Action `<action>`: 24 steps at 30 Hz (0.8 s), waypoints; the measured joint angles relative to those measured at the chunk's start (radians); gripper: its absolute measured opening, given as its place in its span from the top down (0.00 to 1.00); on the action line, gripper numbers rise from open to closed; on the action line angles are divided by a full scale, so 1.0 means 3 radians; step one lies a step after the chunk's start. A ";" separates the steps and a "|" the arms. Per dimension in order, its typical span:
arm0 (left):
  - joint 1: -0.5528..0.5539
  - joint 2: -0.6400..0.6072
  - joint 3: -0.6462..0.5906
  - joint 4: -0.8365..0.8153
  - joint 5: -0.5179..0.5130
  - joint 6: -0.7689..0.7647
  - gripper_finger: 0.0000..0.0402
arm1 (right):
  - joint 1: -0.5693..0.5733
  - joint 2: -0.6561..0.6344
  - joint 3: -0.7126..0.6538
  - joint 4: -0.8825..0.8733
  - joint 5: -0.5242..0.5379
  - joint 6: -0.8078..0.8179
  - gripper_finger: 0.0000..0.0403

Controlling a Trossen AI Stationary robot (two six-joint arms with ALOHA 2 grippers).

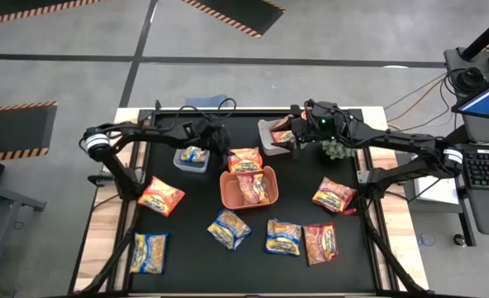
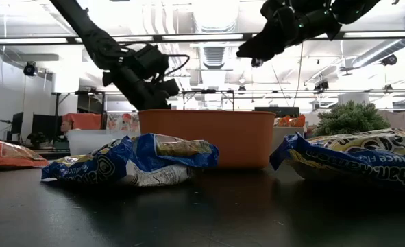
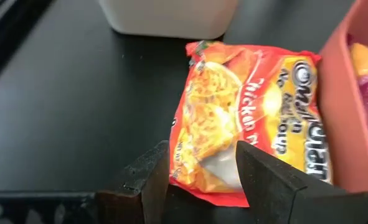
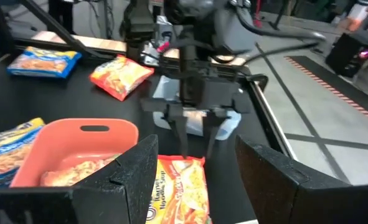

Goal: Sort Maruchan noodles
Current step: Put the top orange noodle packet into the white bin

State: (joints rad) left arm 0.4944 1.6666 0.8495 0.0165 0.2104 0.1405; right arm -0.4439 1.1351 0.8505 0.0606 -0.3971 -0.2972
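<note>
Black worktop [image 1: 194, 248] carries scattered noodle packets [image 1: 227, 228]; striped floor tape beyond. Left end effector [image 4: 195, 138] stands parted above an orange packet [image 3: 246, 118]; right end effector [image 1: 294, 146] open, empty.

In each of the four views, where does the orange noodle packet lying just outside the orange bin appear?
High view: orange packet at centre, beyond the orange bin.
Low view: not visible; the bin hides it.
Left wrist view: packet fills the centre, ahead of the left end effector.
Right wrist view: packet at bottom centre.
Shared landmark: the orange bin.
</note>
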 joint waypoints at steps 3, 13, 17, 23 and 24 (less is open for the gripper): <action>0.0054 0.0084 0.0012 0.0043 0.0013 -0.0031 0.59 | -0.0008 0.0000 0.0000 -0.0014 -0.0091 0.0031 0.50; 0.0055 0.0268 0.0023 0.0002 0.0228 -0.0042 0.59 | -0.0008 0.0000 -0.0013 -0.0059 -0.0100 0.0086 0.50; 0.0054 0.0300 0.0029 0.0011 0.0229 -0.0005 0.59 | -0.0008 0.0000 -0.0014 -0.0096 -0.0100 0.0094 0.50; 0.0050 0.0296 0.0028 -0.0003 0.0231 0.0044 0.66 | -0.0006 0.0000 -0.0014 -0.0095 -0.0100 0.0124 0.50; 0.0050 0.0296 0.0027 -0.0002 0.0224 0.0051 0.69 | -0.0006 0.0000 -0.0014 -0.0095 -0.0100 0.0129 0.50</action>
State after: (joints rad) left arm 0.5095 1.7554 0.8576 0.0158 0.2775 0.1556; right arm -0.4458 1.1351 0.8463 0.0322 -0.4271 -0.2584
